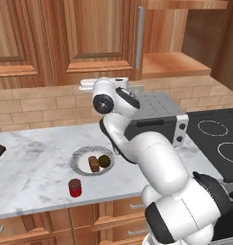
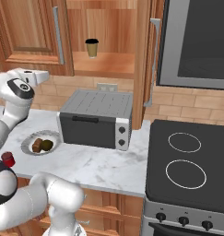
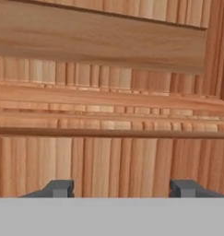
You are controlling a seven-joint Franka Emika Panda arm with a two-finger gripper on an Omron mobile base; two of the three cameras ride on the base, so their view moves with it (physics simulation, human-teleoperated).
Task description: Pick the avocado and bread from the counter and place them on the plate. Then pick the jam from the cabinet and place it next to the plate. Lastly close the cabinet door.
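Nearest the front edge of the marble desk [image 1: 36,167] stands the jam jar [image 1: 75,187], red with a dark lid, upright and just in front of the plate [image 1: 83,155], apart from its rim. On the plate lie the brown bread [image 1: 94,164] and the dark green avocado [image 1: 104,161], side by side and touching or nearly so. From the right base view the same group sits at the left end of the desk, the jar [image 2: 8,159] closest to the edge.

Behind the plate and to its right stands a grey toaster oven [image 2: 97,120] with a dark glass door and two knobs. A black stovetop [image 2: 191,166] with white ring marks adjoins the desk further right.

The arm rises above the plate, and the hand [image 3: 118,188] sits up close to the panelled wood of the cabinet door [image 1: 101,36]; its two dark fingertips [image 3: 56,188] stand wide apart with nothing between them, facing the door's moulded panel.

The door, with its long silver bar handle [image 1: 140,37], is shut. To its right an open cabinet [image 2: 109,41] shows its inner wooden shelf, where a tan paper cup [image 2: 91,47] with a dark lid stands upright.
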